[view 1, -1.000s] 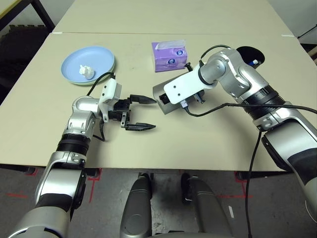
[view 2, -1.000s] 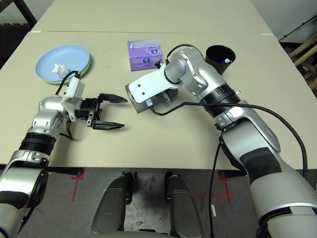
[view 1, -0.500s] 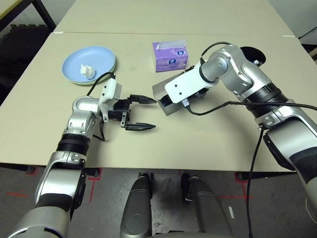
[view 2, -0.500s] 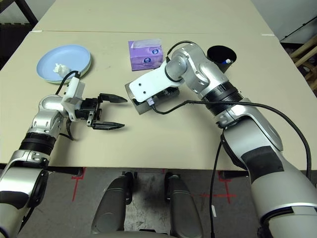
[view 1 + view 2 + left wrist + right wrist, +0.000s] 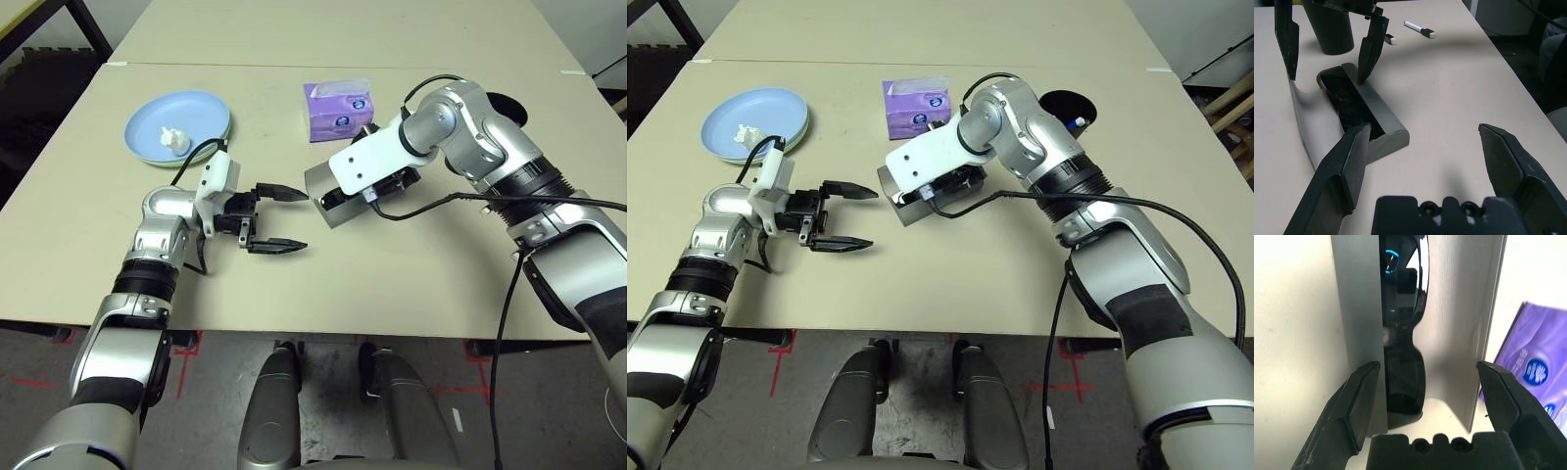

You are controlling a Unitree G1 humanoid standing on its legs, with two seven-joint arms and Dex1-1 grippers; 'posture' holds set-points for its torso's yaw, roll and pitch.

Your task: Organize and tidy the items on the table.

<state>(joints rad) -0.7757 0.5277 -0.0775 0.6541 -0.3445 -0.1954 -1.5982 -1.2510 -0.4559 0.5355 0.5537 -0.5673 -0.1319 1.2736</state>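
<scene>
I see the sunglasses (image 5: pixel 1403 367) lying in the open grey case (image 5: pixel 351 211). My right claw (image 5: pixel 1427 364) is wide above it, my left claw (image 5: pixel 309 217) wide and empty beside it. Beyond sits the tissue pack (image 5: pixel 338 112); the plates (image 5: pixel 201 110) hold crumpled tissue (image 5: pixel 175 141).

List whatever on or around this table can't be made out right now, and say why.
- Pens inside the black cup: in the right eye view its wall hides their lower parts and number.
- Black sunglasses: cut off by the right wrist view's top edge.
- Pen beside the cup: in the left wrist view the right gripper covers part.
</scene>
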